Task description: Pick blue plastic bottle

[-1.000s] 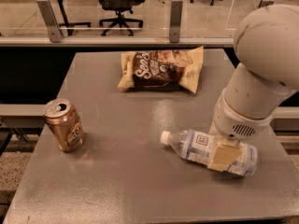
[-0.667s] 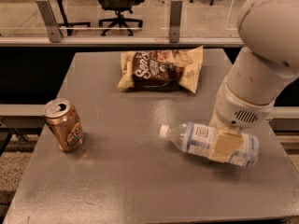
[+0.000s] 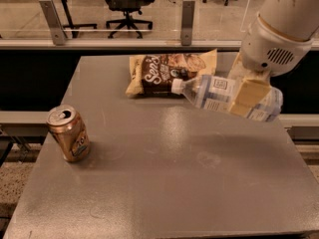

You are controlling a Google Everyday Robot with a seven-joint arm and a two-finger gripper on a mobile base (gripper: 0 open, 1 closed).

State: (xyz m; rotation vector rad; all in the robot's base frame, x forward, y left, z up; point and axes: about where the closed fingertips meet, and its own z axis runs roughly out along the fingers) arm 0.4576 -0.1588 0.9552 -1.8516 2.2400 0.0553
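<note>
**Operator:** Where is the blue plastic bottle?

**Spotter:** Your gripper (image 3: 245, 91) holds the blue plastic bottle (image 3: 212, 90) at the right side of the surface (image 3: 174, 183), under the big white arm (image 3: 281, 29). The bottle looks to hang clear of the surface, with no part of it resting there.

**Operator:** How is the gripper set on it?

**Spotter:** It is clamped across the bottle's body, nearer the base than the cap. You can see one tan pad (image 3: 247, 96) pressed flat on the near side of the label. The other side of the grip is mostly hidden behind the bottle.

**Operator:** Which way does it point?

**Spotter:** Its long axis runs nearly level, left to right across your view, with a slight tilt. The white cap points left and sits a little higher. The base points right and sits a little lower, out near the right edge of the surface.

**Operator:** What is near it?

**Spotter:** The cap end overlaps the right part of the brown-and-yellow chip bag (image 3: 167, 71), which lies flat at the far side of the surface. The gold-brown can (image 3: 69, 133) stands upright near the left edge, well apart from the bottle, with its top open.
</note>
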